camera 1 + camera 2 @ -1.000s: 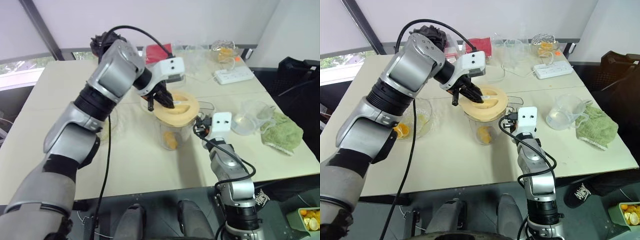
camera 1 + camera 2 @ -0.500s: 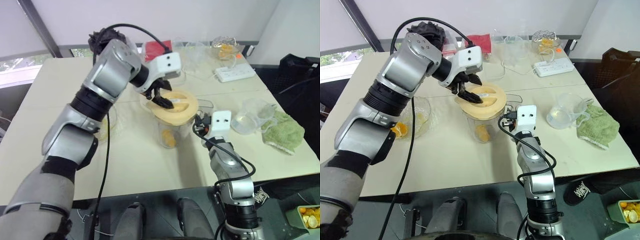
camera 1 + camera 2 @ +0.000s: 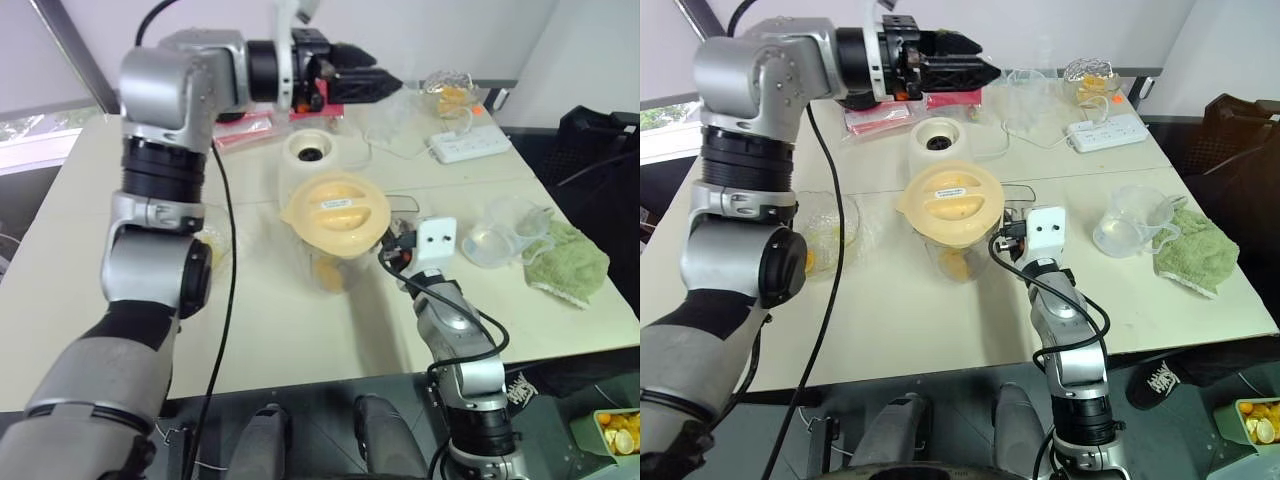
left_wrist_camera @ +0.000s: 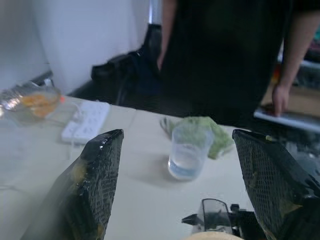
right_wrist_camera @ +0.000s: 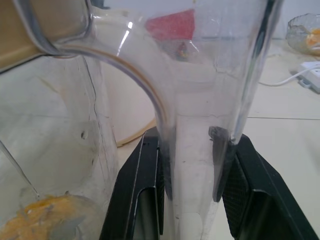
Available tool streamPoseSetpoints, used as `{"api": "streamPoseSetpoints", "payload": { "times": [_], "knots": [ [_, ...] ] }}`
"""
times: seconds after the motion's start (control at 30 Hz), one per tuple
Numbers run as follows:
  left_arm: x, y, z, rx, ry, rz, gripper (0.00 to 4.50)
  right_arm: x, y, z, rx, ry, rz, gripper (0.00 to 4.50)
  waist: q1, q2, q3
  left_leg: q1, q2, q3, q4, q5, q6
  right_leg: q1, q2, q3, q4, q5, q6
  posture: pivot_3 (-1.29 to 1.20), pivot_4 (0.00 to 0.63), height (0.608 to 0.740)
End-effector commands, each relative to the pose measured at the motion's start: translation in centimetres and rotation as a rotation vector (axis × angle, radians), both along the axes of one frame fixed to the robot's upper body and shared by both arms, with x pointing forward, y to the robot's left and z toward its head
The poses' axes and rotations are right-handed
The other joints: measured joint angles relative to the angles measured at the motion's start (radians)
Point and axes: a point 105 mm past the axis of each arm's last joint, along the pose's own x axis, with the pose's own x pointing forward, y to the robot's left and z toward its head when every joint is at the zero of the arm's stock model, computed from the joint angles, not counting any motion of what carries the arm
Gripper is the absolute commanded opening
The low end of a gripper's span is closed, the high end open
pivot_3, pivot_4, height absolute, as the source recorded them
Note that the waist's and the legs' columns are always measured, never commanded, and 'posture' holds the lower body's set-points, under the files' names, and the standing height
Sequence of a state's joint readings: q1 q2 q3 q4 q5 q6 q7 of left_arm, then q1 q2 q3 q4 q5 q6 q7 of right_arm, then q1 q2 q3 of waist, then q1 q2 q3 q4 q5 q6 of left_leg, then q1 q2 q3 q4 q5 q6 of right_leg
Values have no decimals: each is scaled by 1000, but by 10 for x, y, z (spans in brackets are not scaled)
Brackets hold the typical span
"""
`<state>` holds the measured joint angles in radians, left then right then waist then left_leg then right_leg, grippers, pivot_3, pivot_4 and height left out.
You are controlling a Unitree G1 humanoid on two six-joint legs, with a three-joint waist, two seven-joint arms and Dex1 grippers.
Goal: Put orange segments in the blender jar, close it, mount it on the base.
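Right now the left gripper (image 3: 975,72) is up high over the far side of the table (image 3: 940,330), pointing level toward the robot's right, fingers spread apart with nothing between them. Left wrist view confirms: 2 black fingers (image 4: 95,185) wide apart, empty gap, looking across at a clear measuring cup (image 4: 189,150), a green cloth (image 4: 200,131), a white power strip (image 4: 86,121) and a person in dark clothes (image 4: 225,55) standing past the table edge.

Right gripper (image 5: 192,165) is clamped on the handle of the blender jar (image 3: 950,255); right wrist view shows both fingers pressed against the clear handle strip. Jar stands upright mid-table, cream lid (image 3: 948,203) sitting on top, slightly tilted. Orange segments (image 5: 47,220) lie at the bottom of the jar.

Base (image 3: 938,146) stands just behind the jar, dark socket facing up, nothing mounted on it. Crinkled clear bowl (image 3: 830,232) with a few orange pieces sits to the jar's left. Red packet (image 3: 890,115) lies behind the base.
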<state>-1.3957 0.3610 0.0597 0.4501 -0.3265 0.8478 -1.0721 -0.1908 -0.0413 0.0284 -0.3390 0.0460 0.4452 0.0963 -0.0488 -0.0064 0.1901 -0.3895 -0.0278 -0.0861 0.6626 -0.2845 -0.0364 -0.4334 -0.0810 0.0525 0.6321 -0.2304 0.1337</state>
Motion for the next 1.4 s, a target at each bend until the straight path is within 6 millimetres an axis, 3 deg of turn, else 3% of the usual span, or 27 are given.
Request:
{"api": "streamPoseSetpoints", "payload": {
  "times": [0.03, 0.1, 0.23, 0.37, 0.5, 0.6, 0.67, 0.8, 0.87, 1.0, 1.13, 1.4],
  "knots": [
    [4, 35, 2, -39, -127, 112, 3589, -3, 3, 38, 30, -138, 32, 902, -4, 0, 0, 1, 0, 0, 0, 0, 0, 0, 0, 0, 0, 0, 0, 0, 150, 740],
    [6, 56, -17, -3, -160, 188, 3589, 0, 1, 41, 25, -140, 36, 902, -5, 0, 0, 1, 0, -1, 0, 1, -2, 0, 0, 0, 1, 1, -1, 0, 150, 740],
    [2, 81, -49, 48, -187, 296, 3589, 4, -9, 50, 18, -146, 37, 902, 1, 0, 0, 0, 1, -1, 0, 2, -3, -1, 0, 0, 1, 1, -1, 0, 150, 740],
    [-16, 110, -97, 107, -153, 393, 3589, 18, -20, 71, -17, -166, 32, 902, 5, 0, 0, -1, 0, 0, 0, 2, -4, -2, -1, 0, 1, 1, -1, 0, 150, 740],
    [-37, 113, -118, 76, -81, 422, 3589, 36, -37, 103, -26, -186, -3, 902, 7, 0, 1, -1, 1, 0, 0, 2, -4, -2, 0, 0, 0, 2, -3, 0, 150, 740],
    [-53, 104, -132, 71, -68, 406, 3589, 50, -51, 123, -31, -173, -35, 902, 11, -1, 0, -1, 1, -1, 0, 3, -6, -1, 0, -1, 0, 3, -4, 0, 150, 740],
    [-63, 97, -142, 57, -69, 395, 3589, 64, -57, 148, -35, -163, -63, 902, 6, 0, 0, -1, 1, 0, 0, 3, -6, -1, 0, -1, 0, 3, -4, 0, 150, 740],
    [-61, 97, -153, 1, -46, 491, 3589, 90, -57, 198, -17, -133, -125, 902, 4, 1, 1, -1, 1, 3, 0, 3, -6, -2, -1, 0, 0, 4, -6, 0, 150, 740],
    [-60, 93, -154, -11, -44, 510, 3589, 96, -59, 209, -4, -129, -134, 902, 4, 1, 1, -1, 3, 2, -1, 3, -6, -4, 1, -1, 0, 5, -7, 0, 150, 740],
    [-63, 94, -159, -38, -31, 564, 3589, 113, -40, 245, 39, -163, -143, 902, 1, 0, 1, -1, 3, 4, -3, 3, -6, -5, 1, 0, 0, 5, -7, 0, 150, 740],
    [-69, 99, -167, -20, -23, 601, 3589, 123, -13, 268, 73, -208, -111, 902, -8, 1, 1, -2, 3, 6, -4, 3, -6, -7, 0, 1, -1, 5, -7, 0, 150, 740],
    [-73, 106, -168, -20, -29, 667, 3589, 131, 27, 266, 97, -212, -42, 902, -14, 1, 1, -2, 3, 5, -9, 5, -9, -8, 0, 0, -2, 5, -7, 0, 150, 740]
  ]
}}
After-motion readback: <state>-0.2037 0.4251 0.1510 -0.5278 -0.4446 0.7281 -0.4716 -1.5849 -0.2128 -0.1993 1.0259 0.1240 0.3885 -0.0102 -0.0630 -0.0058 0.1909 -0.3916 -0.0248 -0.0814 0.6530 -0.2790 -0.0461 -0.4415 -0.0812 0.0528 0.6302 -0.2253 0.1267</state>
